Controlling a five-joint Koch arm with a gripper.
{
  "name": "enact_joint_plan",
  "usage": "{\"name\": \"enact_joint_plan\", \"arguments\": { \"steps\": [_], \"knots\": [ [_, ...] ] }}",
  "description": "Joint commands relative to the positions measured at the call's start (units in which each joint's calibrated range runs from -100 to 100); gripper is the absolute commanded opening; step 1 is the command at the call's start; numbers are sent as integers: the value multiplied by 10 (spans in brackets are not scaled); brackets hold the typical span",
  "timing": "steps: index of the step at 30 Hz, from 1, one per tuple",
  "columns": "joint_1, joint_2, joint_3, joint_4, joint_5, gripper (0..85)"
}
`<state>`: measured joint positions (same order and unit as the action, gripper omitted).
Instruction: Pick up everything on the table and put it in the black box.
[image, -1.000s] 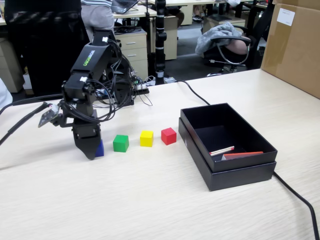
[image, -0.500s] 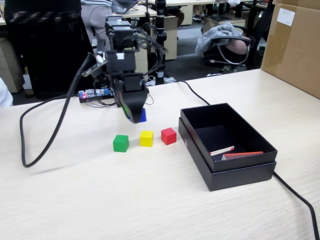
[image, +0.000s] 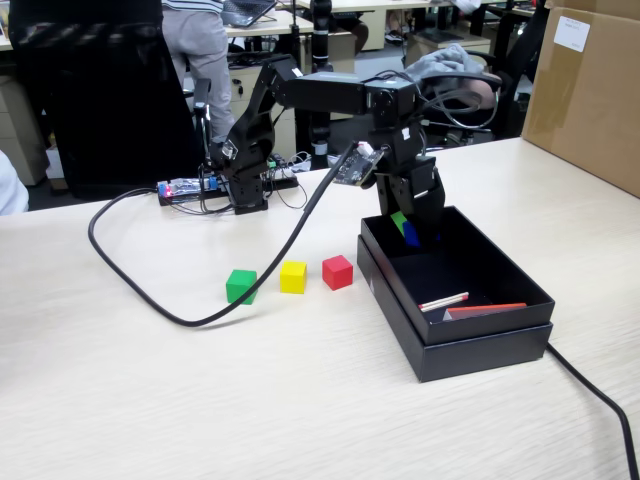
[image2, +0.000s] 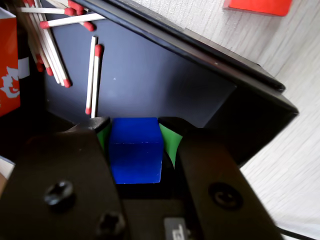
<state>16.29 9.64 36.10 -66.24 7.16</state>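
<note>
The gripper (image2: 136, 131) clamps one blue cube (image2: 136, 149) over the black box (image: 470, 262). Three cubes sit at the box's nine o'clock on the table (image: 200, 400): green (image: 241, 286), yellow (image: 293, 276), red (image: 337, 271).

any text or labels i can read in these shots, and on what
None reads clearly.
White label on the brown carton: print too small to read.
White marks on the red matchbox, wrist view: cut off at the edge, unreadable.
White mark on the gripper body at the bottom edge: cropped, unreadable.
Blue cube: no markings.
</note>
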Motion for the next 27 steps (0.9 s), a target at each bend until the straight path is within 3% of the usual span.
{"name": "enact_joint_plan", "arguments": {
  "steps": [1, 3, 7, 10, 14, 27],
  "knots": [
    [3, 45, 80, 5, 6, 9],
    [3, 69, 87, 5, 7, 11],
    [4, 98, 73, 5, 16, 218],
    [4, 98, 61, 5, 18, 275],
    [3, 75, 43, 5, 20, 416],
    [-67, -302, -46, 5, 25, 419]
  ]
}}
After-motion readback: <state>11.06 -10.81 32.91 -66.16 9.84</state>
